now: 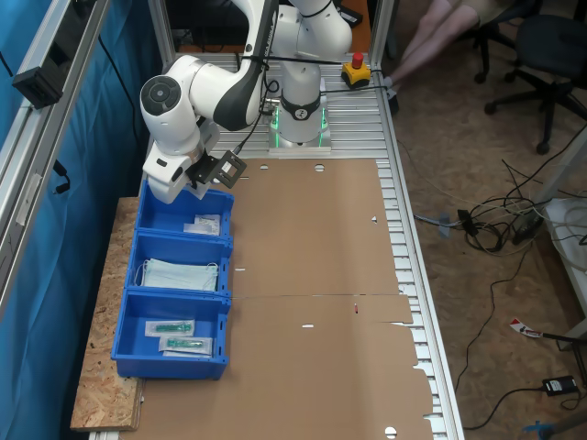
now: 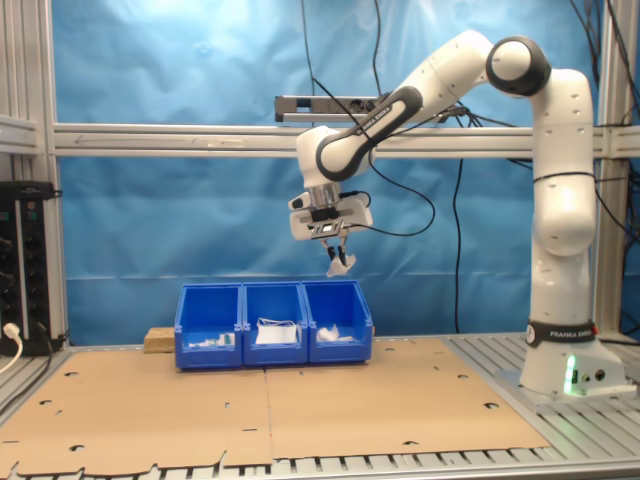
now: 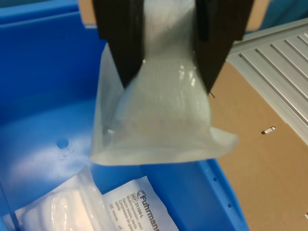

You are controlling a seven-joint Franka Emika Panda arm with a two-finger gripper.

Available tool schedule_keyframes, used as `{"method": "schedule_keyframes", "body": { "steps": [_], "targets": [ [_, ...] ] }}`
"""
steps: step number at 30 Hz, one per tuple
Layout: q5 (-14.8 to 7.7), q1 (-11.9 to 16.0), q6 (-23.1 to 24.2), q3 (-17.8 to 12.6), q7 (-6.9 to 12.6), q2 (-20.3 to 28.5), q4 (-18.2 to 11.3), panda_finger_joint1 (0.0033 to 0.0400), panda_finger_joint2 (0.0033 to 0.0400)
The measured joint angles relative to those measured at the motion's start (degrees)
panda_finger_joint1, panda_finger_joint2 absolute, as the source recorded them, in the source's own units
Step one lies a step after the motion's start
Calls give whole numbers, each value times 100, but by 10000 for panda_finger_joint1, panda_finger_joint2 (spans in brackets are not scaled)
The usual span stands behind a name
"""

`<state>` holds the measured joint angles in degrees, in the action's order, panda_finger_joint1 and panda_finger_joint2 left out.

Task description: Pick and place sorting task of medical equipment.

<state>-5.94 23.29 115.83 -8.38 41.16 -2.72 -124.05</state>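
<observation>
- In the second exterior view, three blue bins stand in a row on the cardboard-covered table (image 2: 300, 410). From the second exterior view's left, the first bin (image 2: 209, 325) holds something small and pale that is too small to make out there.
- The first exterior view shows that bin (image 1: 174, 335) with clear packets of teal-green contents (image 1: 179, 335).
- The middle bin (image 2: 273, 325) holds pale blue face masks (image 1: 179, 274), seen plainly in the first exterior view. Only a whitish heap (image 2: 276, 331) shows above the rim in the second exterior view.
- The end bin (image 2: 337, 322) holds white packets (image 1: 204, 224), partly hidden by the bin wall in the second exterior view.
- The gripper (image 2: 338, 262) hangs above that end bin, well clear of its rim. In the first exterior view the arm's wrist (image 1: 170, 174) covers the fingers.
- In the wrist view the two dark fingers (image 3: 120, 43) are clamped on the held white packet (image 3: 159, 110). Its upper part is hidden between them and its lower edge hangs free, crumpled.
- Below it in the wrist view lie two more white packets (image 3: 57, 207) on the bin floor (image 3: 43, 120), both cut off by the picture's edge.
- In the second exterior view the held packet (image 2: 338, 268) is only a small pale scrap at the fingertips.
</observation>
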Motion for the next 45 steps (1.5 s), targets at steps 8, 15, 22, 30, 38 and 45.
{"method": "schedule_keyframes", "body": {
  "steps": [8, 15, 22, 30, 38, 45],
  "targets": [
    [0, 0, -1, 0, 0, -7, 18, 72, 72],
    [0, 0, -1, 0, 0, -16, 18, 72, 72],
    [0, 0, -1, 0, 0, -22, 18, 224, 224],
    [0, -2, 10, 0, 0, -25, 18, 306, 306],
    [0, -42, 86, 24, 0, -24, 18, 377, 377],
    [0, -178, 118, 134, 0, 25, 18, 399, 399]
  ]
}}
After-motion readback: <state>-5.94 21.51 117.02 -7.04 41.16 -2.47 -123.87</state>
